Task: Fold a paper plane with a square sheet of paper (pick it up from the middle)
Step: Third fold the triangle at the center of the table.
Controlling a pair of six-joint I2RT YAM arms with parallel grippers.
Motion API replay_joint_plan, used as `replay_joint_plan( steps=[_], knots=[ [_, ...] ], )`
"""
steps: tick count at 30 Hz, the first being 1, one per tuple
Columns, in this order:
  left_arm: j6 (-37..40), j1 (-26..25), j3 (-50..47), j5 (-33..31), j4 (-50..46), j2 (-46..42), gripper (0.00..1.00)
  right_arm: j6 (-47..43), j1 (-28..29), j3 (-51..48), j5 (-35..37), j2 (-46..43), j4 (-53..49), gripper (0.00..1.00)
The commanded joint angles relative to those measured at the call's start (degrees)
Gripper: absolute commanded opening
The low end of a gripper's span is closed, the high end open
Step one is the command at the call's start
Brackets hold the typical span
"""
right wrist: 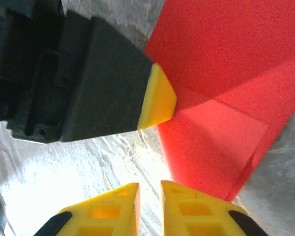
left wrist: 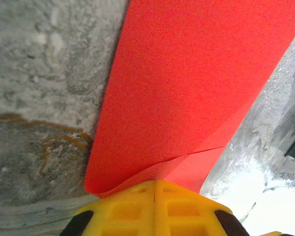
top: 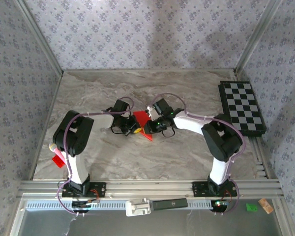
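The square sheet of paper is a creased bright red shape in the middle of the marble table, between my two grippers. In the left wrist view the red paper runs away from the yellow fingertips, folded over on itself, with its near edge pinched in my left gripper, which is shut on it. My right gripper stands slightly open just left of the paper's edge, with bare table showing in the narrow gap. The left gripper's yellow fingertip presses on the paper ahead of it.
A black-and-white chequered board lies at the table's right edge. A small red scrap sits beside the left arm's base. Patterned walls close the back and sides, and a metal rail runs along the near edge.
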Motion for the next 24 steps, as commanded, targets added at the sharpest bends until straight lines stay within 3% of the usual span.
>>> replay_joint_plan(
  steps=[1, 24],
  knots=[
    [1.0, -0.3, -0.2, -2.3, -4.6, 3.0, 0.06, 1.3, 0.3, 1.7, -2.0, 2.1, -1.6, 0.17],
    [1.4, -0.3, 1.3, -1.6, -5.4, 2.7, 0.07, 1.2, 0.9, 2.8, 1.0, 6.7, -5.2, 0.15]
  ],
)
